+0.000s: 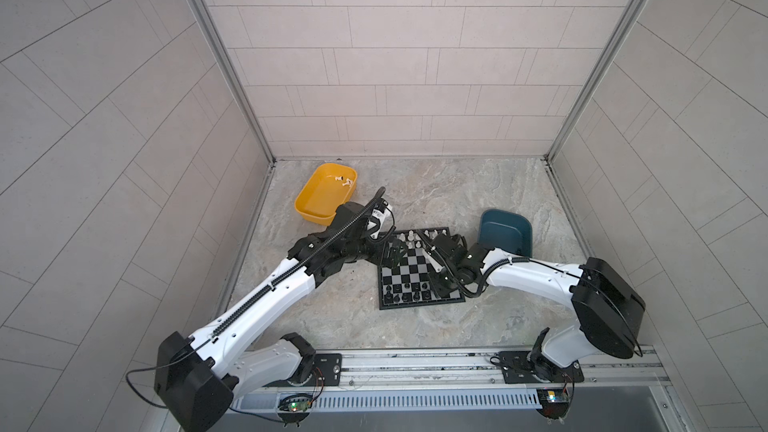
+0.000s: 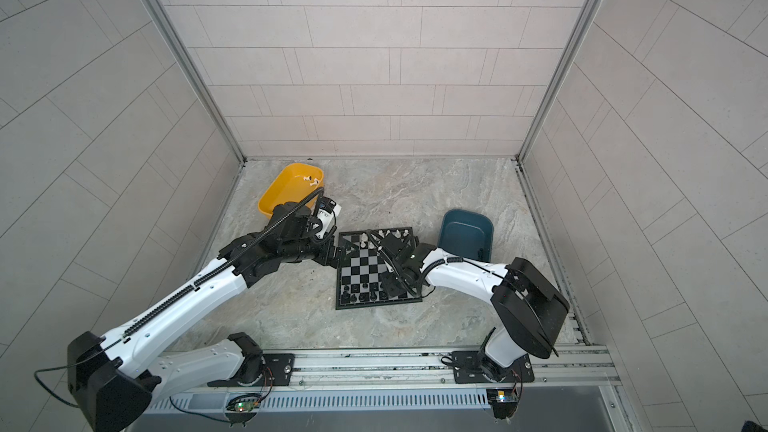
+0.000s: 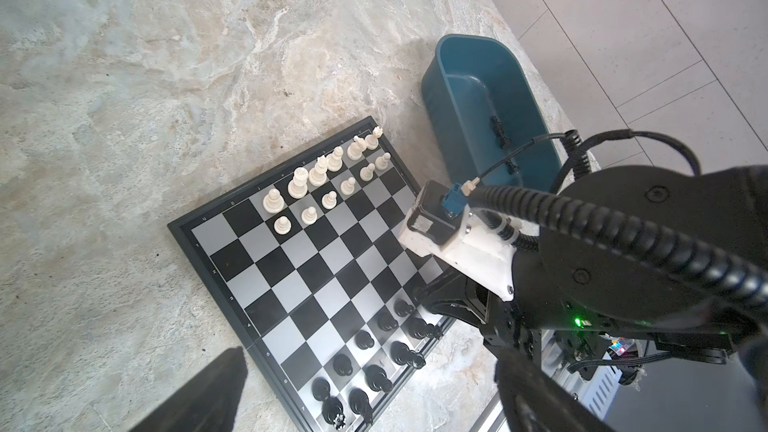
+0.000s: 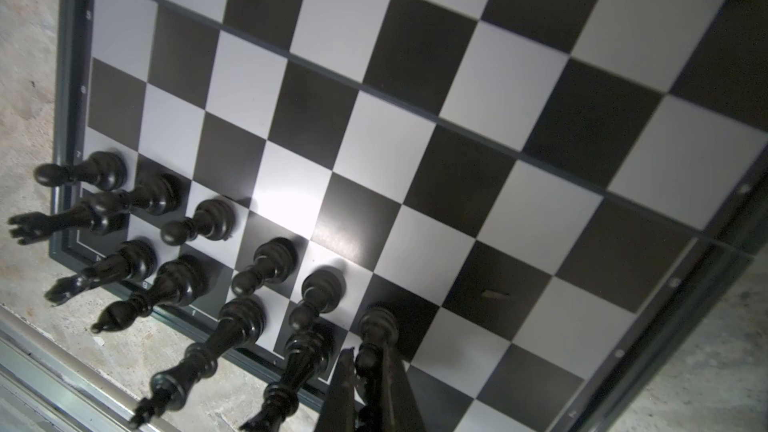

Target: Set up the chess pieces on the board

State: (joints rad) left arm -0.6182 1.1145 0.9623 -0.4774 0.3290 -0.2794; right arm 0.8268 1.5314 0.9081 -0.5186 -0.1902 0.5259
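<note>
One black pawn (image 4: 376,324) is being pinched by the right gripper (image 4: 368,354); left gripper (image 1: 390,254) is hanging spread.
Other black pieces (image 4: 322,288) are crowding it; careless opening may be toppling them.

Right tool (image 4: 368,367) cut off at edge; white pieces (image 1: 343,180) in yellow tray (image 1: 315,199) too tiny to name

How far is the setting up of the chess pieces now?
Done: most white pieces and black pieces stand in rows on the board. In hand: the right hand is shut on a black pawn. Left: a few white chessmen in the yellow tray, some black chessmen in the teal tray.
</note>
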